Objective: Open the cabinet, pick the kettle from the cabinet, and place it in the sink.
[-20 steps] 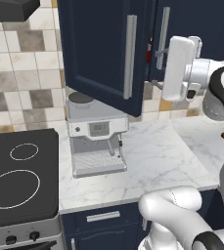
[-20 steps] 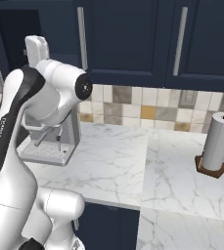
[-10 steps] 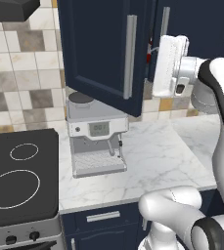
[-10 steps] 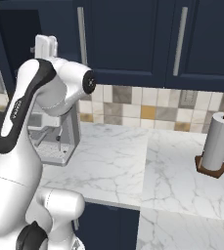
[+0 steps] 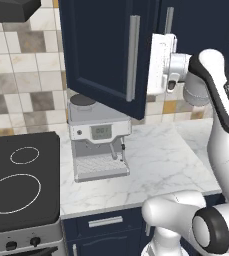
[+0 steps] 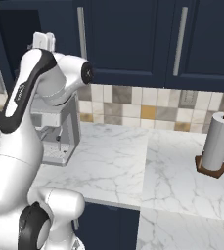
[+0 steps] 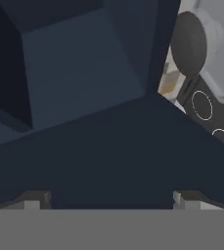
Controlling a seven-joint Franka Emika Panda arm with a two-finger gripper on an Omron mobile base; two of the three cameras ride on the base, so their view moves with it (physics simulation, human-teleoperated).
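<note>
Up at the navy cabinet, the door is standing swung out over the coffee machine, and the hand has been rising toward the opening over the last second. The fingers are spread wide, holding nothing. Opening looks only partly done; pushing the door wider from the inside comes next. The hand view is showing the dark cabinet interior and the cooktop at 3 o'clock; the kettle cannot be made out there. The right base view is showing a paper towel roll on the countertop.
</note>
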